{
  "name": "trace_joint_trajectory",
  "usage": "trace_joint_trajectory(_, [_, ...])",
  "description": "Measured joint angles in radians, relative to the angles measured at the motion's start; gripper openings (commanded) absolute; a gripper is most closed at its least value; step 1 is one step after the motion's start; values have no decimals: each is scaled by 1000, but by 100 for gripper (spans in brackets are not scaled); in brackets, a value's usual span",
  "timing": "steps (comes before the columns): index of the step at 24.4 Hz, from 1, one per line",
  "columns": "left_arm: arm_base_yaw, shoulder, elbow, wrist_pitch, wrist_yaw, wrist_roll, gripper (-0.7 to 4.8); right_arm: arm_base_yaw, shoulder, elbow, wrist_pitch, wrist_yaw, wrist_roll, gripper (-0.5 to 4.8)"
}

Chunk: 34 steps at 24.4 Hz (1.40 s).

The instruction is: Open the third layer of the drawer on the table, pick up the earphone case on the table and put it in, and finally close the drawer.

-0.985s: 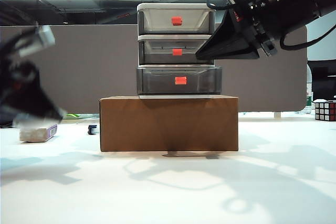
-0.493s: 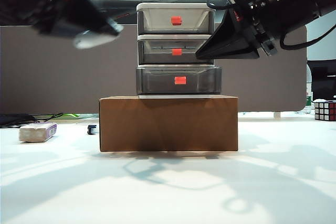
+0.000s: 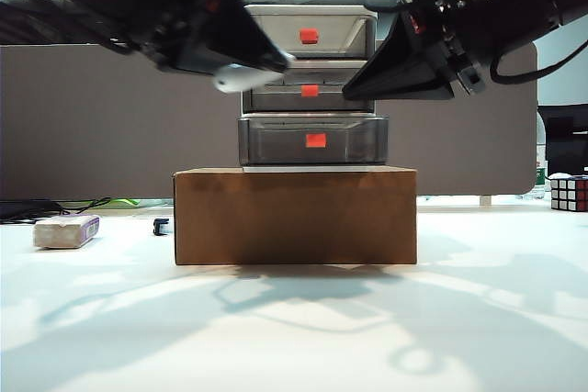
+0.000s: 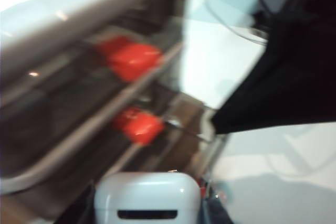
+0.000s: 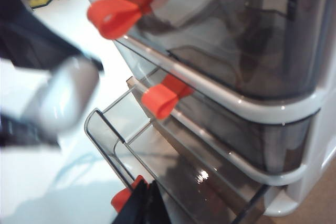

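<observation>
White tabletop [image 3: 294, 337] under a grey partition, strip light overhead. Far left of the exterior view: greyish block with a purple end [image 3: 66, 231], lying flat, with a small dark object [image 3: 162, 226] just to its right. Upper left: left gripper [image 3: 241, 69], blurred, clasping the earphone case [image 3: 237, 77], held level with the middle tier and well above the table. Seen from the left wrist: case [image 4: 147, 199] glossy white, rounded corners, dark slot on its face, pinched between the fingers. Centre: brown cardboard box [image 3: 295, 215] carrying the drawer [image 3: 310, 86], white frame, three smoky grey tiers, red handle on each. Lowest tier, the third layer [image 3: 313, 140], pulled out, shown in the right wrist view [image 5: 157, 171] as an open tray projecting past the two above. Upper right: right gripper [image 3: 358, 94], dark, beside the middle tier; jaws apparently closed on the lowest red handle [image 5: 122, 196]. Far right edge: colour puzzle cube [image 3: 569, 194].
</observation>
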Motion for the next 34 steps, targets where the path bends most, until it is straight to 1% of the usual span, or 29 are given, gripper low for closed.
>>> trace_joint_trajectory(4, [-37,67,16,52,-32,0,17,0,-2,0,3,0,0,-5])
trace_joint_trajectory(7, [-49,89,23,55,-60,0,17,0,-3,0,1,0,0,-5])
trace_joint_trajectory(9, [-68,101,29,69,-121,-1,17,0,-3,0,-3,-13,0,-5])
trace_joint_trajectory(23, [-68,115,29,84,-141,-2,19,0,-8,0,-4,-19,0,-5])
trace_joint_trajectory(29, [-68,145,40,109,-129,-19,21,0,-8,0,-4,-19,0,-6])
trace_joint_trajectory(32, [-67,154,40,118,-103,-26,22,0,-8,0,-4,-19,0,-5])
trace_joint_trajectory(34, [-67,155,40,118,-100,-27,37,0,-8,0,-4,-19,0,-6])
